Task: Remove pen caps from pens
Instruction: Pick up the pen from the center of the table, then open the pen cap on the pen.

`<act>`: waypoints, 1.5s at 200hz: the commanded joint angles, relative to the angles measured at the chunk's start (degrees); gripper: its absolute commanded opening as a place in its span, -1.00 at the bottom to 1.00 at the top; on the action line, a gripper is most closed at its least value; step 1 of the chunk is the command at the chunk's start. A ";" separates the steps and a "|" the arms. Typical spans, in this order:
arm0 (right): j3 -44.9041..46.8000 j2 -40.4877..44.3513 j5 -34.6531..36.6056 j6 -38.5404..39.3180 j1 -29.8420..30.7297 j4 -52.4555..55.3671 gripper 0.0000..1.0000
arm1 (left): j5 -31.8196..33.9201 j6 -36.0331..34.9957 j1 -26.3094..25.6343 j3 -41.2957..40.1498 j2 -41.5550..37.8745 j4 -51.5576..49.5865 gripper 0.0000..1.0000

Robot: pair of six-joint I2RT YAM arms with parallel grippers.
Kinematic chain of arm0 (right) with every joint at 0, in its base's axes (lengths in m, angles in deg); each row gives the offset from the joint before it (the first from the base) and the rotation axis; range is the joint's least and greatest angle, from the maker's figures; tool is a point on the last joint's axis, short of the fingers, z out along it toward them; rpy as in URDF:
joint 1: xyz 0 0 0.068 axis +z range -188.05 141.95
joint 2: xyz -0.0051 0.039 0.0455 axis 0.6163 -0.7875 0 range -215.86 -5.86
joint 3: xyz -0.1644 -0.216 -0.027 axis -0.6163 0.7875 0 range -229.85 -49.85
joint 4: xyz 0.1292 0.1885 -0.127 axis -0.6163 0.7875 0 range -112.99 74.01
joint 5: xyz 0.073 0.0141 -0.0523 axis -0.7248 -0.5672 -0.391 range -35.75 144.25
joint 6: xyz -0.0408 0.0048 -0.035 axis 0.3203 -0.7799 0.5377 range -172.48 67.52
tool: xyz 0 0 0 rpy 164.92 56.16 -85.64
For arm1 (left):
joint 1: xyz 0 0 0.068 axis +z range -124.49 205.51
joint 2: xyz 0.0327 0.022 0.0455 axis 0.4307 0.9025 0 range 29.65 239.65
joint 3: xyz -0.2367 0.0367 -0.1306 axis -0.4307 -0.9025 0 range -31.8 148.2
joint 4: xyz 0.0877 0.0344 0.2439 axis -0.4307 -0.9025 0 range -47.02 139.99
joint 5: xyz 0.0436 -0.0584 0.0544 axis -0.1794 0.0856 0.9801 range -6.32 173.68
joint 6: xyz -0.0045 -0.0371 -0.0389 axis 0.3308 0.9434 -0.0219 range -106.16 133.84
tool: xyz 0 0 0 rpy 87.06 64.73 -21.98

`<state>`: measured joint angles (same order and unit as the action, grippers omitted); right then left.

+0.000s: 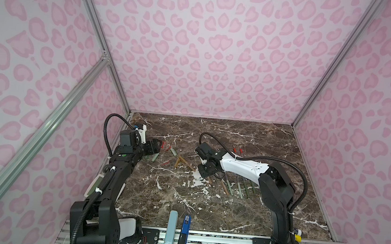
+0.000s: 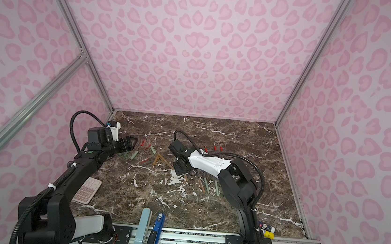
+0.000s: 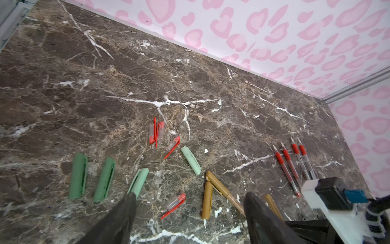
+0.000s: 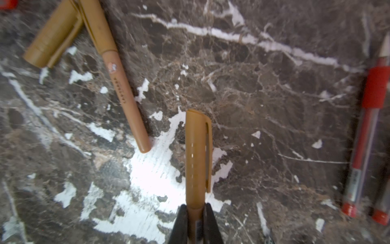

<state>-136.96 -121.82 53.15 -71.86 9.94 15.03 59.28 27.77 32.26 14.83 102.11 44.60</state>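
Right pincer point(image 4: 195, 214): is clenching on a matte tan-brown pen point(image 4: 196, 169), squeezing the barrel just behind the cap, with a black finger point(image 4: 182, 221) pressing on each side.
Held pen: is hanging clear above the brown, white-veined marble bench point(image 4: 263, 95) and is wearing its tan-brown clip cap point(image 4: 197, 126).
Right arm point(image 1: 241, 167): is reaching in from the lower right toward the centre of the frame in both top views, hiding its pincer beneath the wrist.
Left pincer point(image 3: 190, 211): is standing released, jaws wide apart and gripping nothing, and is hovering over the loose caps left of centre in both top views.
Green caps: four stubby sage-green caps point(image 3: 104, 179) are lying apart from one another on the bench under the left pincer.
Red caps: four tiny red clip caps point(image 3: 160, 132) are lying near the green ones, two of them just beside each other.
Tan pair: a loose tan-brown cap point(image 4: 52, 33) is touching a second capped tan-brown pen point(image 4: 124, 95) at one end, making a V near the middle of the bench.
Slim pens: four clear-barrelled pens with red grips point(image 3: 287, 166) are lying side by side, tips bare, just behind the right arm.
Thicker pens: a row of sage-green and tan-brown pens point(image 1: 231, 187) is lying partly hidden under the right arm, lower right of centre.
Front edge: a long pale-blue flat case point(image 1: 170, 230) and a blue-and-black stapler-like tool point(image 1: 184, 234) are lying side by side at bottom centre.
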 commanded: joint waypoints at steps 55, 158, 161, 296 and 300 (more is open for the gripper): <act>3.82 8.41 -4.34 -4.35 2.65 -12.53 -0.88 | -12.19 8.36 -0.09 -4.65 -0.07 11.53 0.64; 18.55 17.47 -11.54 -9.76 3.20 -41.55 -0.94 | -22.33 9.85 -10.07 -6.88 1.69 17.54 0.61; 18.86 17.46 -11.77 -9.96 3.17 -42.22 -0.94 | -22.33 10.23 -10.15 -6.75 1.72 17.40 0.61; 13.58 12.34 -15.40 -11.69 5.47 -43.91 -0.93 | -19.88 12.33 -13.70 -6.19 1.78 17.33 -0.01; 13.48 12.19 -15.28 -11.75 5.53 -43.72 -0.93 | -19.68 12.34 -13.75 -6.09 1.84 17.06 -0.07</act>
<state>-123.15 -108.71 38.09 -83.72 15.12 -27.81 37.82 40.71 18.64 7.99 103.84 61.97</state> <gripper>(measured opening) 0.110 0.516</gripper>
